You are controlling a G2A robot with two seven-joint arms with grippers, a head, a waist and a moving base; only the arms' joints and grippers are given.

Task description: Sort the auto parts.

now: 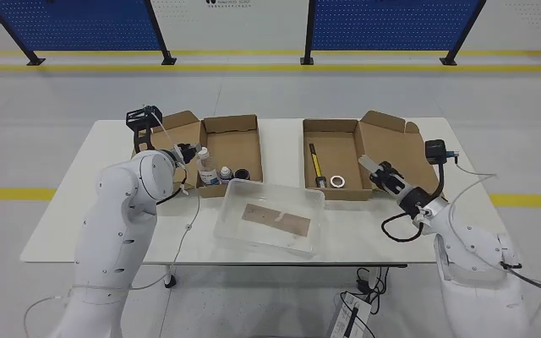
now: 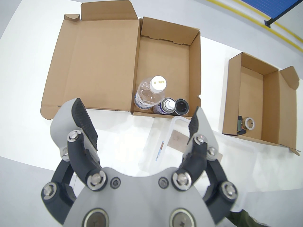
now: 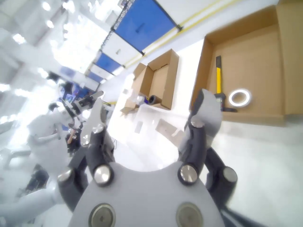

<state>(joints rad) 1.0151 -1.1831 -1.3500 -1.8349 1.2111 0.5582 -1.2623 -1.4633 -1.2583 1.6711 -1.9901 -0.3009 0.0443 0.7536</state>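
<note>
At table [image 1: 101, 211] 11 o'clock, box [image 1: 230, 124] holds bottle [image 1: 205, 171], spray can [image 1: 226, 174], black cylinder [image 1: 242, 174]; 1 o'clock, second box [image 1: 330, 127] holds ring [image 1: 338, 181], yellow-handled tool [image 1: 314, 163]. I see left gripper [image 2: 137, 116], right gripper [image 3: 151, 100] fingers apart, empty.

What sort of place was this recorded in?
Probably a robotics lab or industrial test hall: blue partition panels on stands, yellow floor lines, and one white table laid out with cardboard boxes for sorting.
</note>
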